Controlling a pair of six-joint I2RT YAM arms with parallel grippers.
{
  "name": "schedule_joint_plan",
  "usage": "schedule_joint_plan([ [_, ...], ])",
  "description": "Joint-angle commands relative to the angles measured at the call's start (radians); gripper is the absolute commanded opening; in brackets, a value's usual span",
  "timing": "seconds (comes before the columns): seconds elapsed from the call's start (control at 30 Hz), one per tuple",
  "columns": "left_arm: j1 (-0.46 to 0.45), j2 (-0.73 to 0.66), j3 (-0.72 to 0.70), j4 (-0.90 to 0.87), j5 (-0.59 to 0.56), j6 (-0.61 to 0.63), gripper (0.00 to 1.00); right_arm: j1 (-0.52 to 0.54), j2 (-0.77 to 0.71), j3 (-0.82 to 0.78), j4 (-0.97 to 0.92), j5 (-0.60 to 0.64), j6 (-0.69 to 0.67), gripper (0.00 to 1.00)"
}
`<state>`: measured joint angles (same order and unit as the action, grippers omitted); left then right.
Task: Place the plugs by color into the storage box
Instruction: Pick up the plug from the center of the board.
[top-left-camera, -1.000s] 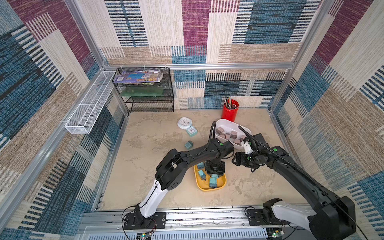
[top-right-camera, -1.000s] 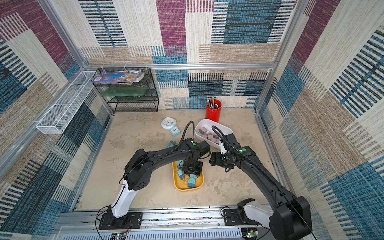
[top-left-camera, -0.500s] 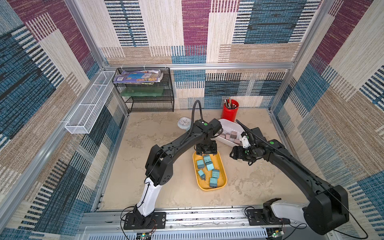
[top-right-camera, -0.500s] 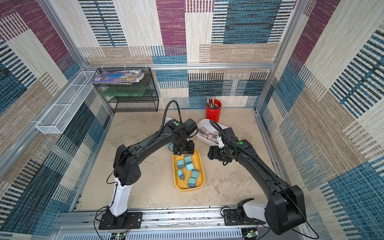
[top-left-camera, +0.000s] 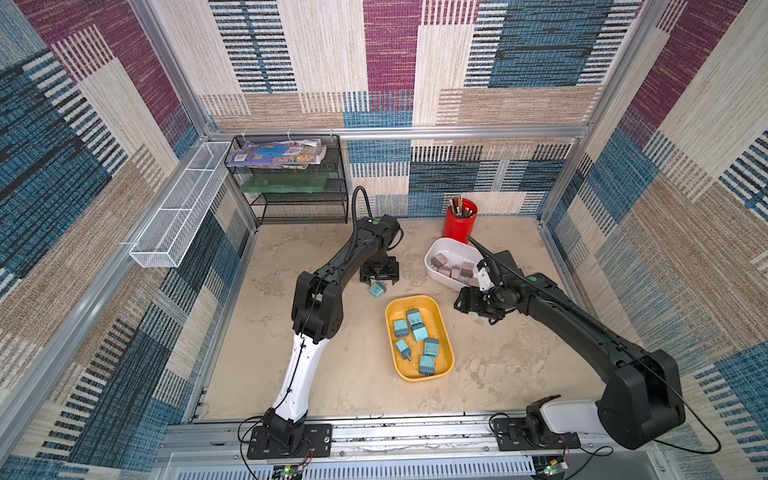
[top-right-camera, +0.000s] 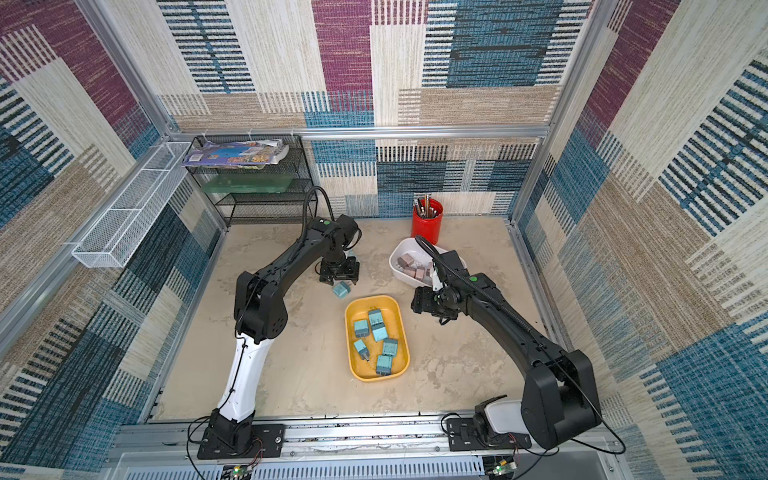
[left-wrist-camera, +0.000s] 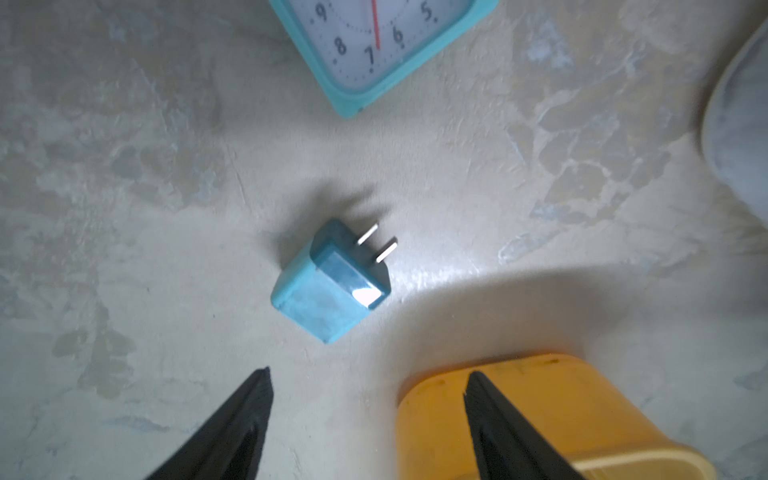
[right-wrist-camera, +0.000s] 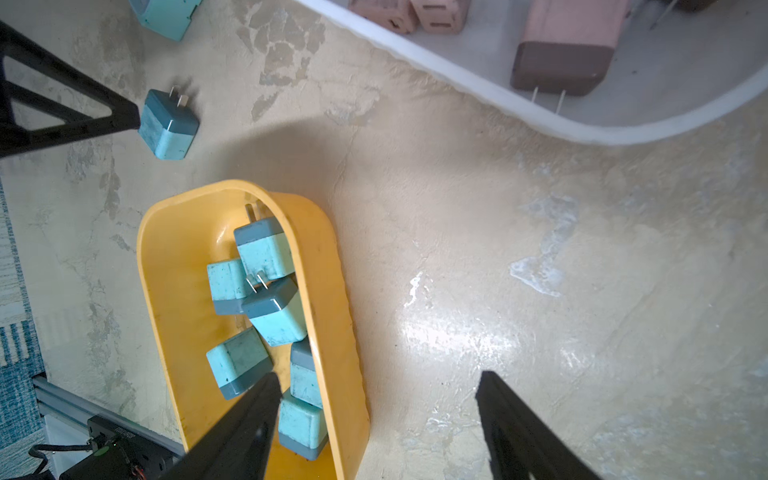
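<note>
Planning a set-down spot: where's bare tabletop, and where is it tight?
Bare: the strip between yellow tray and base rail, and the stretch from left arm to the mesh rack. Crowded: beyond the yellow tray, with teal plug, clock, white tray, left gripper and right gripper.

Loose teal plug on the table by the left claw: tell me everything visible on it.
The loose teal plug is a small rounded cube that looks like glossy plastic: a light teal body and a darker blue-teal cap carrying two flat metal prongs. It lies on its side on the table, prongs level and pointing away from the left claw, which hangs open and is not gripping it. It sits between the teal clock and the yellow tray, touching neither.
</note>
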<state>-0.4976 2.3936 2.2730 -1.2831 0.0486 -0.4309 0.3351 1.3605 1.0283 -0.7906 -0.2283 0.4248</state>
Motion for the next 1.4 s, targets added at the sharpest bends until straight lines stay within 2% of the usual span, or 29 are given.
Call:
schedule_joint_plan([
  [0.0,0.007,0.056,0.047,-0.013,0.011,0.099,0.76,0.006,0.009,0.015,0.030,0.005,0.024,0.77],
  [0.3,0.056,0.103,0.044,-0.015,0.018,0.040,0.74,0.021,0.018,0.017,0.032,0.017,0.043,0.77],
  [0.57,0.083,0.101,0.021,-0.015,0.008,0.030,0.64,0.041,0.045,0.035,0.035,0.019,0.046,0.77],
  [0.73,0.104,0.072,-0.052,0.001,0.015,-0.002,0.58,0.055,0.062,0.055,0.033,0.027,0.046,0.77],
  [1.0,0.114,0.060,-0.099,0.016,0.040,-0.024,0.42,0.075,0.071,0.057,0.035,0.033,0.050,0.77],
  [1.23,0.113,-0.003,-0.146,0.016,0.022,-0.031,0.32,0.084,0.071,0.061,0.042,0.038,0.049,0.77],
  [1.37,0.100,-0.090,-0.196,0.016,0.008,-0.043,0.31,0.082,0.069,0.060,0.048,0.040,0.042,0.77],
])
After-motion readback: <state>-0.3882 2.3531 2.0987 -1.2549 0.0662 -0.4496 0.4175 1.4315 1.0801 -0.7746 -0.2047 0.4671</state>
